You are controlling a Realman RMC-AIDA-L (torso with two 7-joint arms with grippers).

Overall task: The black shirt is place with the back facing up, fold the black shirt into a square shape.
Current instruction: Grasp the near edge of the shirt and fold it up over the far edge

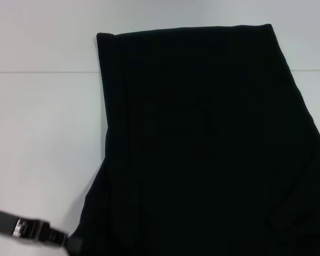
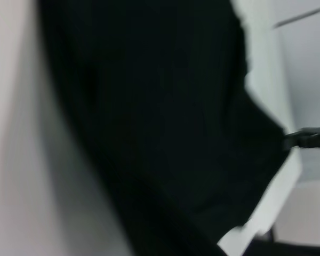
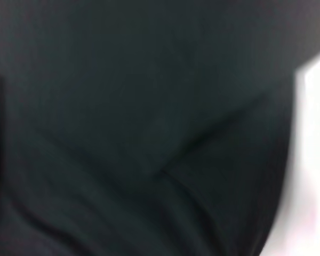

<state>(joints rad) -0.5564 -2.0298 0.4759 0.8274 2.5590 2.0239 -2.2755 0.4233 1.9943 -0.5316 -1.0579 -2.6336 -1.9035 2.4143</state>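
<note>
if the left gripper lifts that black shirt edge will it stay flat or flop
Likely flop: the black shirt lies soft and creased on the white table. It probably drags rather than slides whole. The left gripper is at its near edge.

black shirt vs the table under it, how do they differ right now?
The black shirt is dark and soft, with folds and creases; the table is pale, flat and rigid-looking. The shirt lies on top, covering most of the view; the table shows only around its edges. The shirt's sides look folded in; the table carries one thin seam line. Both are plain, without visible print.

Slim black left arm (image 1: 10, 223) — silver metal joint
</note>
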